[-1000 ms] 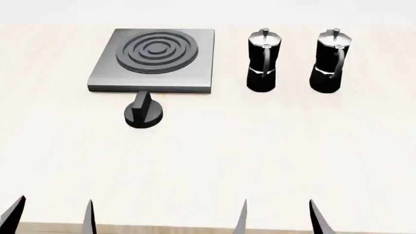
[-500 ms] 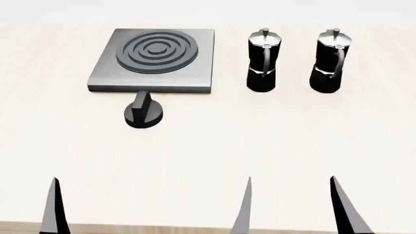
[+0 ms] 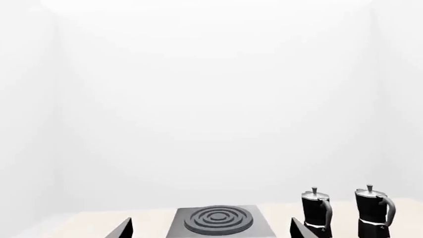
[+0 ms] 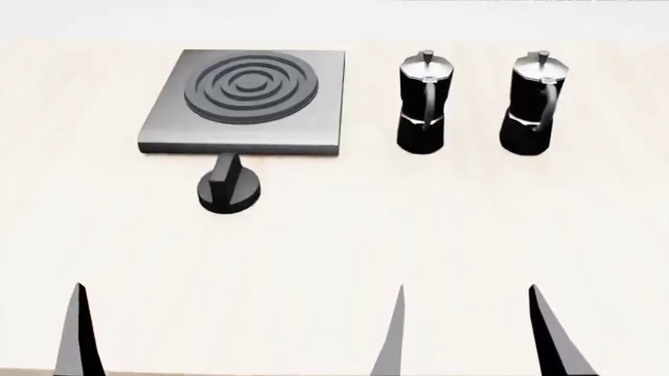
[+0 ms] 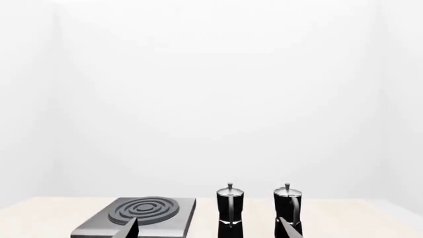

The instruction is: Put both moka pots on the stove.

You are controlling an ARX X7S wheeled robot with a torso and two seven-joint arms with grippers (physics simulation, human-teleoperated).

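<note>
Two black moka pots stand upright side by side at the table's far right, the left pot (image 4: 424, 102) and the right pot (image 4: 537, 102). The grey stove (image 4: 303, 125) lies to their left with nothing on it. My right gripper (image 4: 471, 333) is open and empty near the front edge, well short of the pots. One finger (image 4: 78, 333) of my left gripper shows at the front left. In the left wrist view my left gripper (image 3: 211, 228) is open, facing the stove (image 3: 221, 220). In the right wrist view my right gripper (image 5: 208, 229) is open, facing the pots (image 5: 229, 210).
A squat round black knob (image 4: 227, 186) sits on the light wooden table (image 4: 418, 235) just in front of the stove. The table's front edge lies by my fingertips. Plain white walls stand behind the table.
Both grippers' fingers have come further up into the head view, and the right fingers stand wider apart. Only one left finger shows now. The pots, stove and knob have not moved.
</note>
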